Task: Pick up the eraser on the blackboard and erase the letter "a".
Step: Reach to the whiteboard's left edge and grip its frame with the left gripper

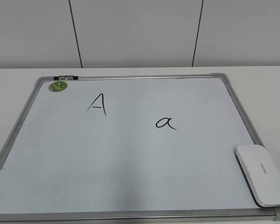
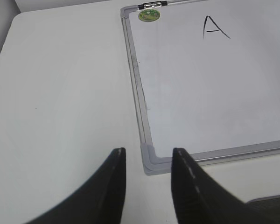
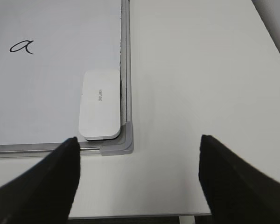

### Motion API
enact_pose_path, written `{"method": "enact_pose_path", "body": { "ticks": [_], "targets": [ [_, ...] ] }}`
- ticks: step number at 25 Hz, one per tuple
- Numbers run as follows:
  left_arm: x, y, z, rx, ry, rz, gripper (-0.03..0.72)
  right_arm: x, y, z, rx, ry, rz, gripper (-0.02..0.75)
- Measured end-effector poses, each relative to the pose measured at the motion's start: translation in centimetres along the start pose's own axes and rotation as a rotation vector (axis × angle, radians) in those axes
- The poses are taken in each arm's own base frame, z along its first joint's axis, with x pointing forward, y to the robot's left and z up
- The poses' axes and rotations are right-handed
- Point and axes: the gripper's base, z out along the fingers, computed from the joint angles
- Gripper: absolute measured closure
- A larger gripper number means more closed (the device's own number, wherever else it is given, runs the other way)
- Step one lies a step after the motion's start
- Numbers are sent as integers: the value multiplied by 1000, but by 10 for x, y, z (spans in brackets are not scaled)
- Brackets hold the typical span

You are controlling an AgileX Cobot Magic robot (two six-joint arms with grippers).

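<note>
The blackboard [image 1: 130, 158] lies flat on the white table, with a pale surface and a silver frame. The white eraser [image 1: 262, 174] lies in its near right corner; it also shows in the right wrist view [image 3: 100, 104]. The small black letter "a" [image 1: 165, 122] is written right of the middle, and shows in the right wrist view [image 3: 22, 46]. My right gripper [image 3: 137, 161] is open and empty above the table, near the board's corner and right of the eraser. My left gripper [image 2: 148, 163] is open and empty above the board's near left corner cap. Neither gripper shows in the exterior view.
A capital "A" [image 1: 97, 103] is written at the upper left of the board. A round green magnet [image 1: 58, 86] sits in the far left corner beside a small clip [image 1: 66, 77] on the frame. The table's near edge [image 3: 144, 215] lies under my right gripper.
</note>
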Motion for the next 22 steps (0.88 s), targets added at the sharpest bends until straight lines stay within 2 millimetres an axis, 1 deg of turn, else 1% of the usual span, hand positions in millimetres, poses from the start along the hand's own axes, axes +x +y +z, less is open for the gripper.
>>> {"method": "enact_pose_path", "body": {
  "ticks": [22],
  "targets": [
    [0,0,0,0,0,0,446,0,0,0,0,-1,0,151]
  ]
}}
